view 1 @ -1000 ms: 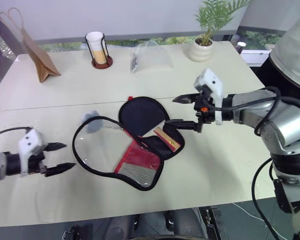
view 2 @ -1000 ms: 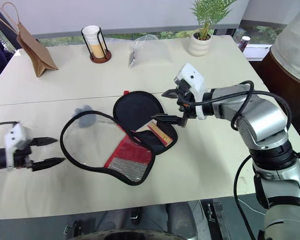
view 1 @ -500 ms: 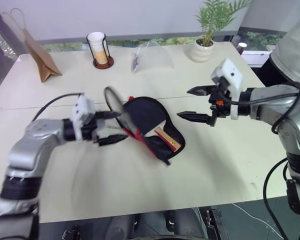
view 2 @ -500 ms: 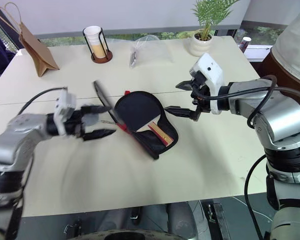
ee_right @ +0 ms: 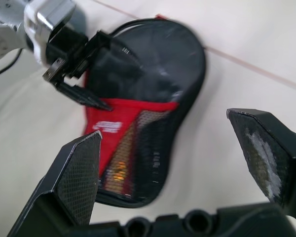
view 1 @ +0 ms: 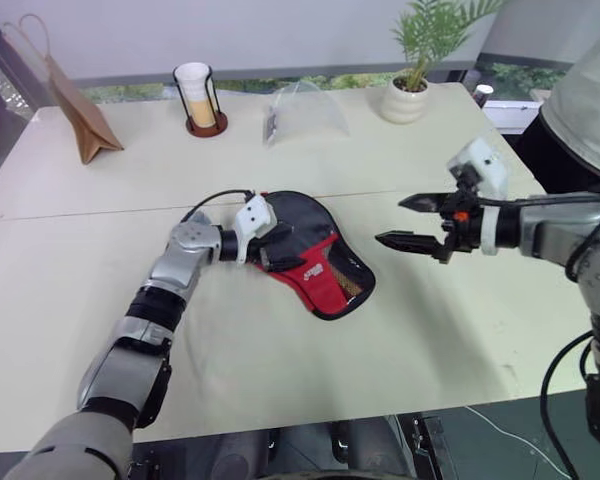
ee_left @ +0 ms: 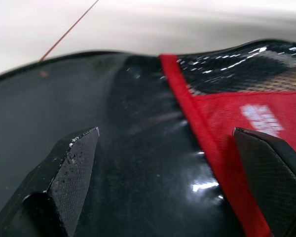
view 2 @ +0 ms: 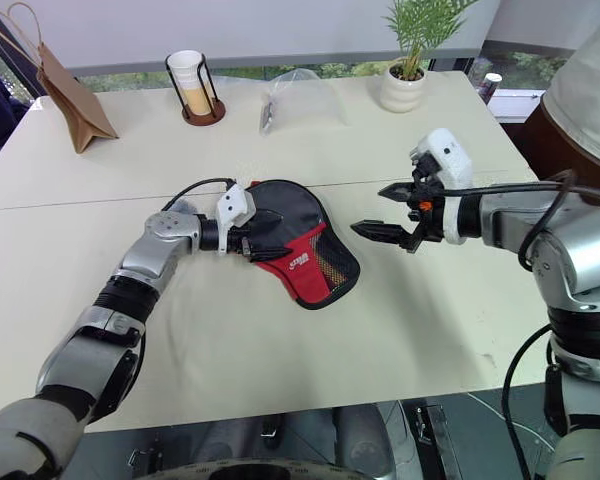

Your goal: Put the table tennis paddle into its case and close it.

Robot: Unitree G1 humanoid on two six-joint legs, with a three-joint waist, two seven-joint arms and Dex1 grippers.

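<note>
The black case [view 1: 315,250] lies folded over near the middle of the table [view 1: 460,330], its red panel and mesh pocket [ee_right: 138,143] facing up. The table tennis paddle is hidden under the flap. My left gripper [view 1: 283,250] rests over the round black part of the case [ee_left: 138,123], fingers [ee_left: 71,168] spread wide and open, nothing pinched between them. Off to the right of the case, above the table, my right gripper [view 1: 390,222] hangs open and empty, pointing toward the case [ee_right: 153,74] and the left gripper [ee_right: 89,74].
Along the far edge stand a brown paper bag [view 1: 80,115], a paper cup in a black wire holder [view 1: 198,95], a clear plastic bag [view 1: 302,110] and a potted plant [view 1: 410,80]. A seam runs across the table behind the case.
My left arm swung in from the left and flipped the open flap over, so the case now lies folded. The right gripper drew back to the right.
</note>
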